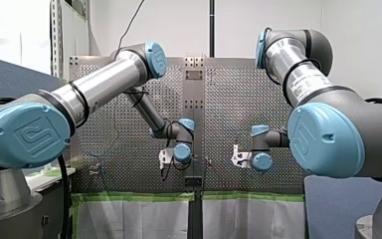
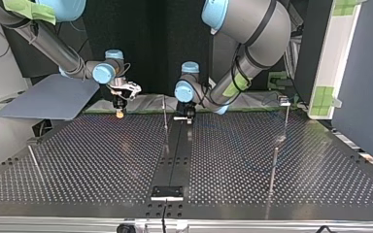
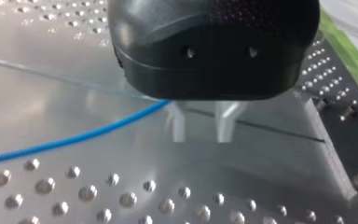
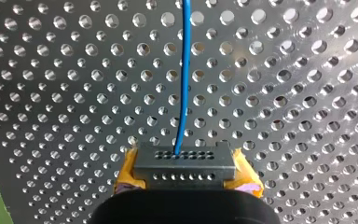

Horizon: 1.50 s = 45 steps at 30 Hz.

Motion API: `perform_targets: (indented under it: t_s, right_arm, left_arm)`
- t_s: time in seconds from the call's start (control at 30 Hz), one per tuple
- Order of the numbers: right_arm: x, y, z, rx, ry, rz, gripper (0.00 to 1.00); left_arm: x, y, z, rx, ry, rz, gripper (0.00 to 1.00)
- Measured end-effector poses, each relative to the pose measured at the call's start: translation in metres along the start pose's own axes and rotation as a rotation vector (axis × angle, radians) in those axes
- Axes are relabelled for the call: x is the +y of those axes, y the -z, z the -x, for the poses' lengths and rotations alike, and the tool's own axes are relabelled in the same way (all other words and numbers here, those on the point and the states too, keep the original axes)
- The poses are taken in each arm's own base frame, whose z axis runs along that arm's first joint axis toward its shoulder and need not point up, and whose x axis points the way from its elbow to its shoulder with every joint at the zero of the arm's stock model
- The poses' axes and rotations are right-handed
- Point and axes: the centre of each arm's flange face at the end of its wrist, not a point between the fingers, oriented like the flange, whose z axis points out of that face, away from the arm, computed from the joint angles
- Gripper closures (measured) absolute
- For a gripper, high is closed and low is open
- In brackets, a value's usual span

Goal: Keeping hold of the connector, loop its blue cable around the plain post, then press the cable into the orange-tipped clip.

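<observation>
My right gripper (image 4: 186, 171) has its yellow pads clamped on the connector (image 4: 185, 161), low near the table (image 2: 102, 160) edge farthest in the top view; the cable (image 4: 183, 74) runs ahead. My left gripper (image 3: 200, 127) has its fingers apart, cable just beside them. Best hold firm and sweep wide round the post (image 2: 165, 119), using the open table nearer that camera

I work in a robotics lab: my left arm (image 1: 104, 82) and my right arm (image 1: 303, 74), both industrial machines, stand either side of a perforated metal worktop (image 2: 102, 160) studded with thin steel posts (image 2: 273, 167). Green tape (image 1: 129, 196) marks its edge, with plain white walls (image 1: 179, 25) and a grey partition panel (image 2: 364, 97) around.
</observation>
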Motion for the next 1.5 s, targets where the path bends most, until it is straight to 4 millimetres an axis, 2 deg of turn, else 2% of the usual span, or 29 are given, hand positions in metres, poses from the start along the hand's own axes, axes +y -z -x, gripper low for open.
perform_targets:
  t_s: [0.03, 0.07, 0.33, 0.63, 1.1, 1.23, 1.5]
  right_arm:
    - [-0.001, 0.0, 0.0, -0.001, 0.0, -0.001, 1.0]
    - [-0.001, 0.0, 0.0, -0.002, 0.0, -0.002, 1.0]
    - [-0.002, 0.001, 0.001, -0.004, 0.0, -0.004, 1.0]
    - [-0.003, 0.002, 0.002, -0.011, 0.0, -0.004, 1.0]
    - [-0.004, 0.003, 0.004, -0.023, 0.001, -0.006, 1.0]
    - [-0.004, 0.003, 0.004, -0.026, 0.001, -0.007, 1.0]
    - [-0.005, 0.004, 0.005, -0.032, 0.001, -0.008, 1.0]
  left_arm:
    - [-0.001, 0.0, -0.001, 0.003, -0.006, -0.006, 0.12]
    - [-0.001, 0.001, -0.001, 0.006, -0.013, -0.013, 0.0]
    - [-0.009, 0.009, -0.007, 0.033, -0.035, -0.05, 0.0]
    - [-0.024, 0.031, -0.022, 0.077, -0.068, -0.14, 0.0]
    - [-0.046, 0.079, 0.008, -0.016, -0.068, -0.243, 0.0]
    - [-0.046, 0.093, -0.002, -0.005, -0.083, -0.244, 0.0]
    - [-0.038, 0.122, -0.035, 0.057, -0.119, -0.227, 0.0]
